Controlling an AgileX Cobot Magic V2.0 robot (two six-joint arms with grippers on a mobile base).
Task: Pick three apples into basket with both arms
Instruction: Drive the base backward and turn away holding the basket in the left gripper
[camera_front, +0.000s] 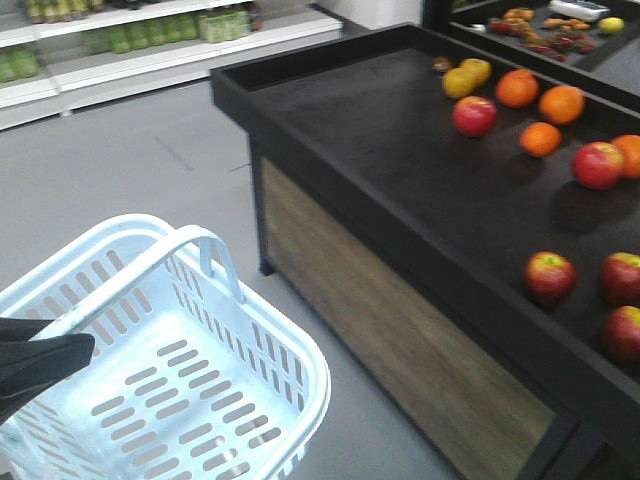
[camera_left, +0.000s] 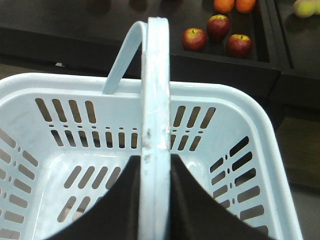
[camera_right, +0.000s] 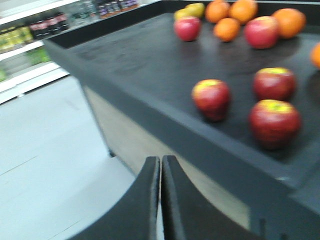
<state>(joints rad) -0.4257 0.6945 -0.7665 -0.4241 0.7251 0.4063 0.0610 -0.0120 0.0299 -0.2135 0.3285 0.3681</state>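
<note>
Clamping the raised handle (camera_left: 155, 75) of the basket (camera_front: 300, 350), the left gripper (camera_left: 156, 165) has one black finger (camera_left: 120, 200) on each side of the pale bar, and both press against it. The basket hangs off the display table (camera_front: 400, 200), out in front of its long front side, with grey floor (camera_front: 150, 160) under and around it.

The right gripper (camera_right: 161, 160) points towards the table's long front side from over the floor. Its fingers are pressed together with nothing between them, and only a thin seam shows.

On the table's dark top, close behind the raised front rim (camera_right: 165, 117), lie the near apple (camera_right: 275, 121), the left apple (camera_right: 211, 98) and the far apple (camera_right: 274, 83). They are grouped but not touching, and well apart from both grippers. The rim stands between the right gripper and this group. Further back on the table are oranges (camera_front: 517, 88) and two more apples (camera_front: 474, 115), with a wide bare stretch of tabletop towards the table's left end. Beyond the table's far left corner, open floor runs to shelves (camera_front: 120, 50) of bottles.
</note>
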